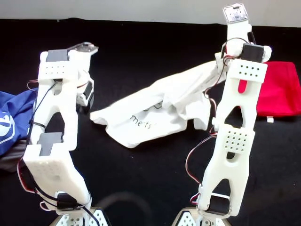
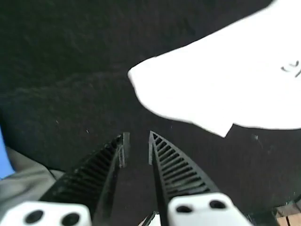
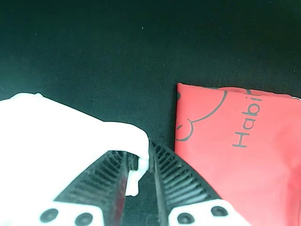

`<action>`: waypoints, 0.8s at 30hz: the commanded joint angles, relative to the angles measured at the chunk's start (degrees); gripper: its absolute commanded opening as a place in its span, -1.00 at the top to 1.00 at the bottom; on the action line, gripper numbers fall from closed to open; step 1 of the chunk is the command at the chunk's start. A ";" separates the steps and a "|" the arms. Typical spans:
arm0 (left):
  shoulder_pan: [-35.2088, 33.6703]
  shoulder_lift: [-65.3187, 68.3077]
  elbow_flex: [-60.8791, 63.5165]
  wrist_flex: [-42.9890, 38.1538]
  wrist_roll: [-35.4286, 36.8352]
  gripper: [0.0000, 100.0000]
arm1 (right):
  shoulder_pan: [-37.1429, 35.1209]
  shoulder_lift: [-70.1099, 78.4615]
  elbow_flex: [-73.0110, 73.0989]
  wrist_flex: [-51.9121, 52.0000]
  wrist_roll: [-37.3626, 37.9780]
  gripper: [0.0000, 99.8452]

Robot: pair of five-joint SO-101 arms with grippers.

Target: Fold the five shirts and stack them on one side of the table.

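A crumpled white shirt (image 1: 155, 113) lies across the middle of the black table. My right gripper (image 3: 139, 162) is shut on one end of the white shirt (image 3: 61, 132), lifting it beside the folded red shirt (image 3: 235, 141). That red shirt (image 1: 280, 92) lies at the table's right side. My left gripper (image 2: 137, 143) hovers open just short of the white shirt's (image 2: 225, 89) near corner, with nothing between its fingers. A blue shirt (image 1: 14, 120) is bunched at the left edge.
Grey cloth (image 1: 9, 162) lies under the blue shirt at the left edge. The black table cover (image 1: 150, 52) is bare at the back and between the two arm bases (image 1: 141, 188).
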 commanded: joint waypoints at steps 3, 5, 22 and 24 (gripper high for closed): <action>0.40 0.75 -0.66 -8.97 0.88 0.82 | 0.84 -0.48 -2.15 -0.92 0.53 0.99; 0.57 3.03 -0.66 -12.22 3.34 0.82 | 0.84 -0.48 -2.15 -0.75 0.53 0.99; 4.35 13.67 -5.41 -6.95 4.04 0.68 | 0.84 -0.48 -2.15 -0.75 0.53 0.99; 4.26 13.05 -9.45 -3.52 4.04 0.60 | 0.84 -0.48 -2.15 -0.75 0.53 0.99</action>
